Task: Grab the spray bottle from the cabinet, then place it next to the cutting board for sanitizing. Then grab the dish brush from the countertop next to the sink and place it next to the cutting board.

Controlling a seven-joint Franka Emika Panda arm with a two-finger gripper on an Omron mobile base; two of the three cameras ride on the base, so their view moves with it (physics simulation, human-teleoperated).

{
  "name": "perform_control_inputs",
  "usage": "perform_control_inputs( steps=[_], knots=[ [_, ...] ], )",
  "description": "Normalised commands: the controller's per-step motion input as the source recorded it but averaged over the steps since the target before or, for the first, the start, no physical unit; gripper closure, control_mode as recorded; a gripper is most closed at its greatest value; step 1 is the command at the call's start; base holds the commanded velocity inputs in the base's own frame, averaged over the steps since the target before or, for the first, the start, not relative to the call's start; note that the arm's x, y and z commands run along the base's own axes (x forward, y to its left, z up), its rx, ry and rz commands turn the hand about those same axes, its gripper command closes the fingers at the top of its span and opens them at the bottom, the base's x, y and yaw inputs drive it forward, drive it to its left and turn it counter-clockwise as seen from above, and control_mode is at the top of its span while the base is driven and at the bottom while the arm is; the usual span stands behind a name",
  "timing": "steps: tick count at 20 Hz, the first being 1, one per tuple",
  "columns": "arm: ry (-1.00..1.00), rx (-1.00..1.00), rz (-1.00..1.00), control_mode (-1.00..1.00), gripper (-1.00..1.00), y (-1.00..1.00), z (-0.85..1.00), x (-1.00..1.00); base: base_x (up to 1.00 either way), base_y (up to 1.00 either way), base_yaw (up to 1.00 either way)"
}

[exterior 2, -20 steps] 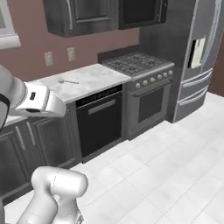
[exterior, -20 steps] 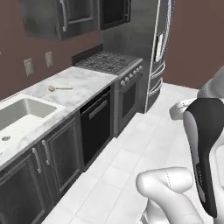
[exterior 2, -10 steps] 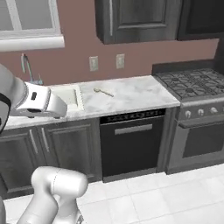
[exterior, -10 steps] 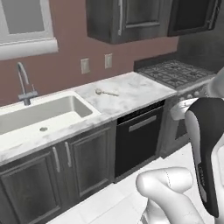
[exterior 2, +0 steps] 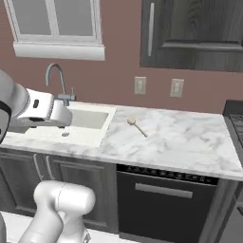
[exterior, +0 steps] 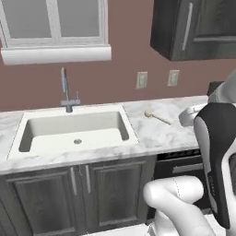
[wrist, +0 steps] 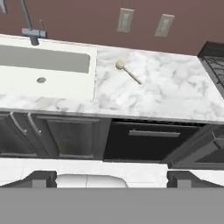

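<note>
I see the dish brush (exterior: 157, 117) (exterior 2: 137, 126) (wrist: 127, 71) lying flat on the countertop (exterior 2: 190, 142) (exterior: 156, 133) (wrist: 175, 94), just right of the sink (exterior: 73, 133) (exterior 2: 83, 124) (wrist: 43, 65), its round head nearest the basin and its handle angling away toward the front edge. Bare marble surrounds it on every side, with wide room to its right up to the stove (exterior 2: 236, 116) (wrist: 214, 61). The faucet (exterior: 67, 92) (exterior 2: 59, 83) stands at the back of the basin, well apart from the brush. My gripper (wrist: 111, 179) hangs out in front of the counter above the floor, its fingertips (wrist: 41, 178) spread wide apart and holding nothing. The wall cabinet (exterior 2: 192, 33) (exterior: 196, 27) is shut.
</note>
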Motion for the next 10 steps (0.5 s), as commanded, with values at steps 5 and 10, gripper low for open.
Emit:
perform_control_inputs(
  steps=[5, 10],
  knots=[
    [0.00, 0.00, 0.00, 1.00, -1.00, 0.00, 0.00, 0.00, 0.72, -0.94, 0.53],
    [0.00, 0.00, 0.00, 1.00, -1.00, 0.00, 0.00, 0.00, 0.10, -0.83, 0.27]
  ],
)
